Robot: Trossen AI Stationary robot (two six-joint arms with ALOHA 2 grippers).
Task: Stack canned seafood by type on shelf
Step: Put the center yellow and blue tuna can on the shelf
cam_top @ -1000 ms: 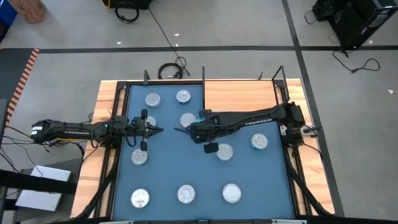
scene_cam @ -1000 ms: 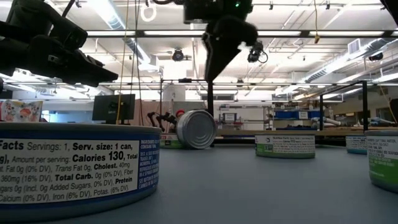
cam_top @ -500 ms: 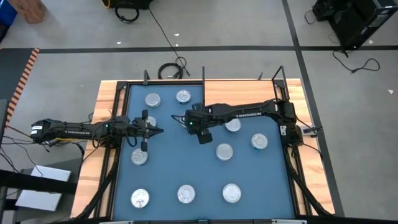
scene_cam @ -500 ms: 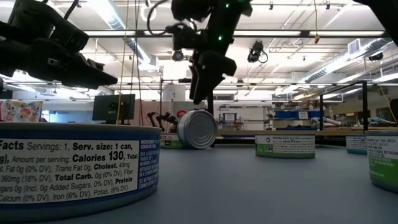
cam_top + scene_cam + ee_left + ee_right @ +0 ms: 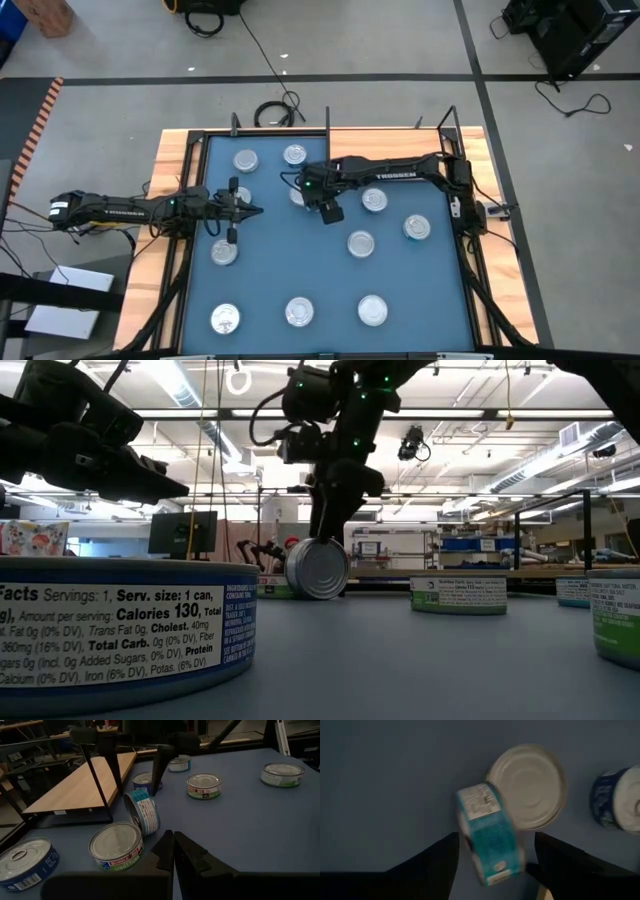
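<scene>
A: State the surface and the room.

B: A blue mat (image 5: 400,290) covers the table, framed by pale wood. The shelf (image 5: 385,145) is a bare light-brown board at the far corner on my right arm's side. Beyond the table is a workshop hall with ceiling strip lights, a monitor (image 5: 183,532) and racks.

A: Where are the tins?

B: Spread well apart over the mat. One tin on its edge (image 5: 489,838) stands directly under my right gripper (image 5: 492,851), its teal label up, just beside a flat tin (image 5: 529,786) showing its silver lid. Another flat tin (image 5: 373,200) lies partly under my right forearm.

A: State of your hands?

B: Right fingers are spread wide on either side of the upended tin, not closed on it. My left gripper (image 5: 173,851) is closed and empty, hovering over the mat near its left edge.

A: Open room for movement?

B: The mat between the right gripper and the near row of three tins (image 5: 298,312) is open.

A: Change since a second ago?

B: My right gripper has moved toward the far edge and now sits over the upended tin; the left arm has not moved.
</scene>
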